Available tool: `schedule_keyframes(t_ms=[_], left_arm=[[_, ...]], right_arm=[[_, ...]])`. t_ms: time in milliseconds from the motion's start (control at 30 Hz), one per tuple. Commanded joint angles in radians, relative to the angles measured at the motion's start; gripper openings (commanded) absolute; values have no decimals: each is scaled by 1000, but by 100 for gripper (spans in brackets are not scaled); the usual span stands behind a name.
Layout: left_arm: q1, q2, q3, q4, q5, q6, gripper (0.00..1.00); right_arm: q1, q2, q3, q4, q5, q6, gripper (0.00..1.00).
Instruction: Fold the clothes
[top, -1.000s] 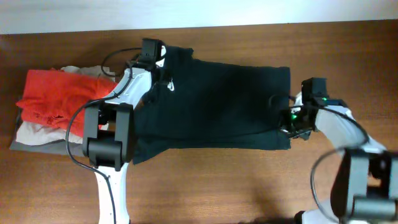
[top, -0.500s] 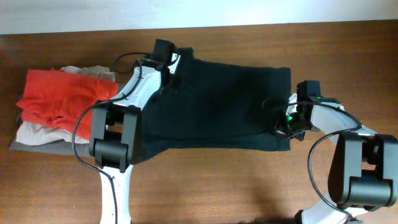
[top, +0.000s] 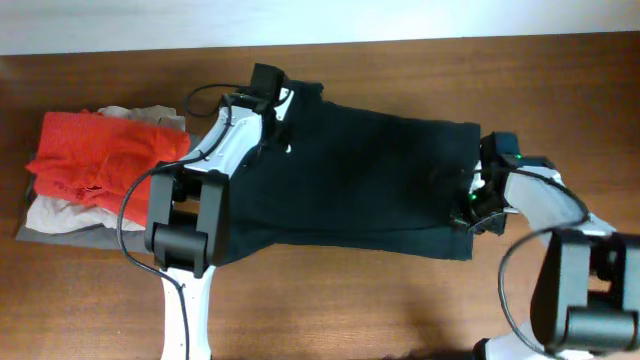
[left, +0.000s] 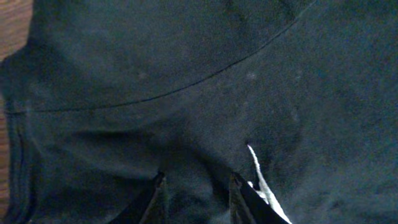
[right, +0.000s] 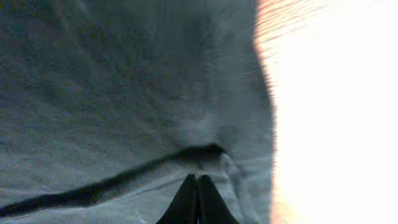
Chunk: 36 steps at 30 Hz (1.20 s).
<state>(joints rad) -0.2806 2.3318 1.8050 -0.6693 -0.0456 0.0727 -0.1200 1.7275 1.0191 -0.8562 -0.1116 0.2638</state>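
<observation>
Overhead | clothes (top: 360, 180) spread flat | right claw (right: 198, 193) pinched on hem (top: 470, 150), likely for folding | left claw (left: 198, 202) narrow near logo (left: 261, 180), grip cannot tell

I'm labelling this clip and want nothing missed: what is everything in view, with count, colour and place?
black T-shirt: one, black with a small white logo, spread across the middle of the table
red garment: one, red, folded, on top of the stack at the table's left end
beige garment: one, beige, under the red one
grey garment: one, grey, at the bottom of the stack
table: one, brown wood, under everything
left arm: one, white and black, over the shirt's left end
right arm: one, white and black, at the shirt's right edge
left pincer: one, black, fingers apart on the shirt, grip unclear
right pincer: one, black, shut on the shirt's fabric
</observation>
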Motion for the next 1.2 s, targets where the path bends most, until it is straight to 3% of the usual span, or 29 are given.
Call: schedule_keyframes(t_ms=[0,167,200,267,333,433,600,767,900,1167], left_arm=[[10,11,-6,-20,-64,36,33],[28,11,14,-14,-77,34,35],[34,11,25,-12,-74,34,37],[36,11,45,-16,-51,34,41],[32,11,63,-26,0,34,41],[11,11,97,-59,3,35,41],[-8,5,191,-249,31,34,19],[-33,8,192,-359,142,36,7],[-56,8,188,-390,165,39,4],[-84,10,42,-235,163,38,4]], right_arm=[[1,-72,1,-7,73,-2,4],[1,-99,1,-18,67,-2,4],[1,-99,1,-19,56,-2,9],[1,-95,1,-13,16,-2,34],[1,-90,1,17,-12,-2,36],[1,-85,1,141,-66,0,22],[2,-82,1,185,-70,33,5],[2,-43,1,188,-87,32,4],[2,8,1,204,-99,32,4],[2,127,1,312,-106,32,4]])
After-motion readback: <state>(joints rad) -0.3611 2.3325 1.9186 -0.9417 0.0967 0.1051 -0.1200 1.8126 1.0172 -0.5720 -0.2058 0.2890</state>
